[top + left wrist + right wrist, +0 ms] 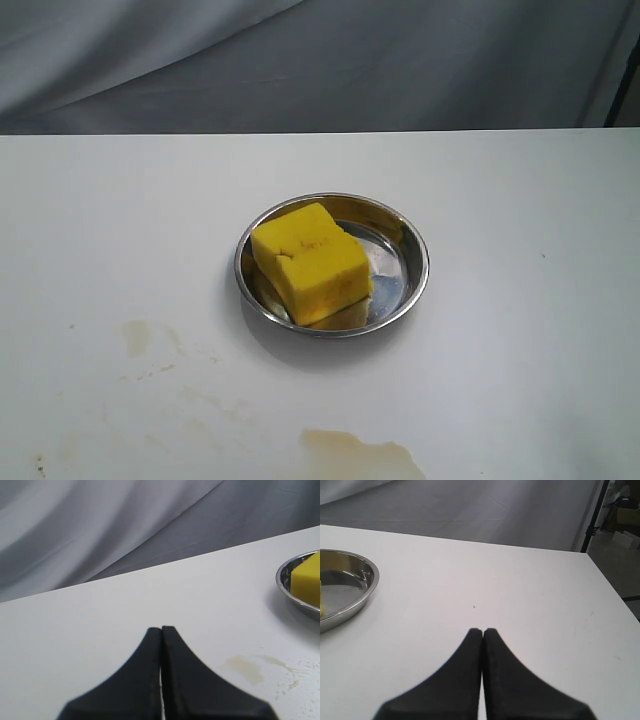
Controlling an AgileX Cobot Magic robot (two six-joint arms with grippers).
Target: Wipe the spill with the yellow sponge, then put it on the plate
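Observation:
The yellow sponge [308, 260] lies tilted inside the steel plate [424, 262] at the middle of the white table, with brown specks on its top. A small amber spill lies at the table's front edge. Neither gripper appears in the exterior view. My left gripper [161, 628] is shut with nothing in it, hovering over bare table, with the plate [286, 586] and the sponge [307, 582] off to one side. My right gripper [483, 629] is shut and empty too, with the plate [370, 587] to its side.
Faint dried brownish stains [137, 335] and streaks [205, 395] mark the table's front left; one stain [245, 669] shows near the left gripper. A grey cloth backdrop [320, 60] hangs behind the table's far edge. The table's right edge [615, 605] shows in the right wrist view.

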